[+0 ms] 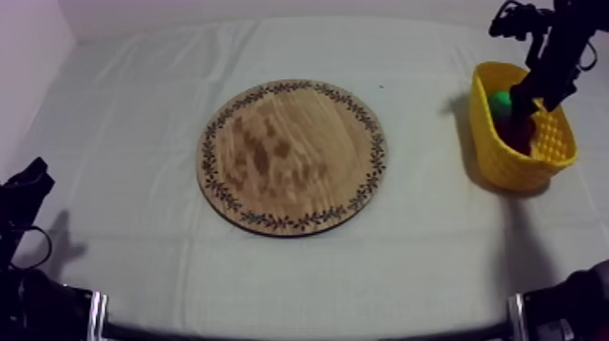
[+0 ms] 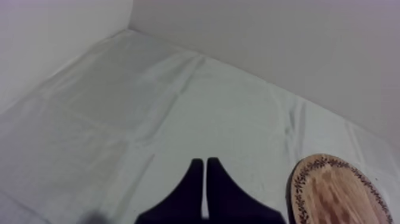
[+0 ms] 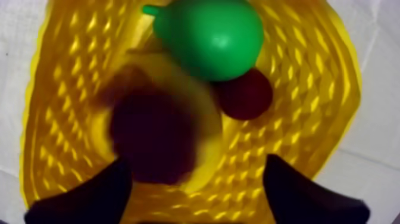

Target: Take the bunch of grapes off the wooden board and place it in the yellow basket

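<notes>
The bunch of grapes (image 3: 152,134), dark purple and blurred, lies inside the yellow basket (image 3: 309,77), just beyond my right gripper (image 3: 196,164). That gripper's fingers (image 3: 89,199) stand wide apart and hold nothing. From above, my right gripper (image 1: 524,100) reaches down from the upper right into the yellow basket (image 1: 507,159) at the table's right side. The round wooden board (image 1: 292,156) in the middle carries nothing. My left gripper (image 1: 27,181) rests low at the left; its fingers (image 2: 205,164) lie together as a narrow wedge over the cloth.
A green pear (image 3: 208,36) and a small red fruit (image 3: 244,94) also sit in the basket, and a smooth yellow shape like a banana (image 3: 208,134) lies under the grapes. The pear (image 1: 500,100) shows from above. The board's rim (image 2: 297,184) lies well away from my left gripper.
</notes>
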